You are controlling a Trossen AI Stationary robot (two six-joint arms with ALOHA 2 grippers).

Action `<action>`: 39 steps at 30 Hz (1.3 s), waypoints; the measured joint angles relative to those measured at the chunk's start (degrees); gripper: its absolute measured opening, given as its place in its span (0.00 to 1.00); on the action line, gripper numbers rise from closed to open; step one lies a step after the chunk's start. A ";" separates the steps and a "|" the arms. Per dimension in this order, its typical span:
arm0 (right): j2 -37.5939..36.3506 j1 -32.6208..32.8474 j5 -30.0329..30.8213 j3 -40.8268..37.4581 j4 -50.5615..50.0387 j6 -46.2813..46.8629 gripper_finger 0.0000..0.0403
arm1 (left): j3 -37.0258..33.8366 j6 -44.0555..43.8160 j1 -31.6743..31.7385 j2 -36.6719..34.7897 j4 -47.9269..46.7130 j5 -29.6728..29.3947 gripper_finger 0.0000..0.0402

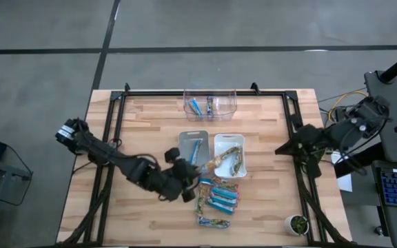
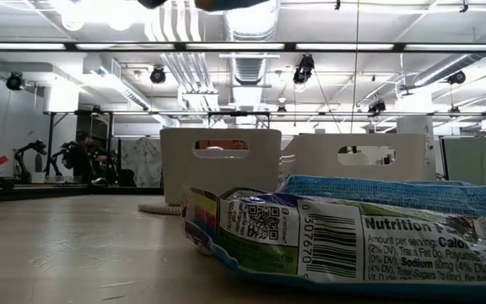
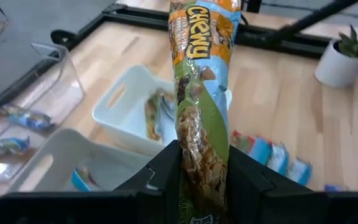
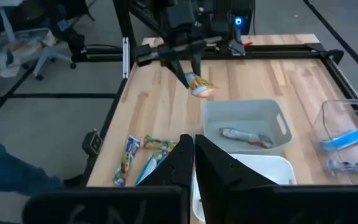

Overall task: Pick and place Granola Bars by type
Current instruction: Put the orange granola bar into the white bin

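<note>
Left gripper (image 3: 204,171): my fingers are clamped on one granola bar (image 3: 202,93), a green and orange wrapper marked "Chewy", which sticks out forward past my fingertips. In the high view I hold it over the table (image 1: 143,117), just at the near corner between the grey bin (image 1: 193,142) and the white bin (image 1: 229,143). In the right wrist view the bar hangs tilted from my fingers, clear of the wood.

White bin: holds one green-and-brown bar lying lengthwise. Grey bin: one bar with a blue wrapper (image 1: 196,149) inside. The two bins sit side by side, touching or nearly so.

Clear bin (image 1: 210,102) at the far edge of the table: two blue-wrapped bars (image 1: 197,106) in it.

Loose bars (image 1: 219,200) lie in a cluster on the wood near the bins on the operator side, mostly blue, with one multicoloured wrapper (image 1: 214,221) nearest the table edge. The low view looks across that wrapper; its nutrition panel and barcode fill the foreground.

Right gripper (image 4: 193,158): fingers pressed together, holding nothing, moving over the right side of the table.

A small potted plant (image 1: 297,224) stands at the near right corner.
</note>
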 joint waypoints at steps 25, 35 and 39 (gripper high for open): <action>-6.73 -0.04 4.71 8.12 -16.34 -0.09 0.02 | 8.47 5.23 13.59 7.42 7.67 14.45 0.21; -6.70 0.00 6.21 8.12 -17.08 -0.51 0.02 | 18.18 -11.94 15.51 16.58 7.51 15.53 0.21; -6.68 0.00 6.24 8.12 -17.08 -1.11 0.02 | 18.52 -25.41 15.73 17.95 7.85 15.46 0.21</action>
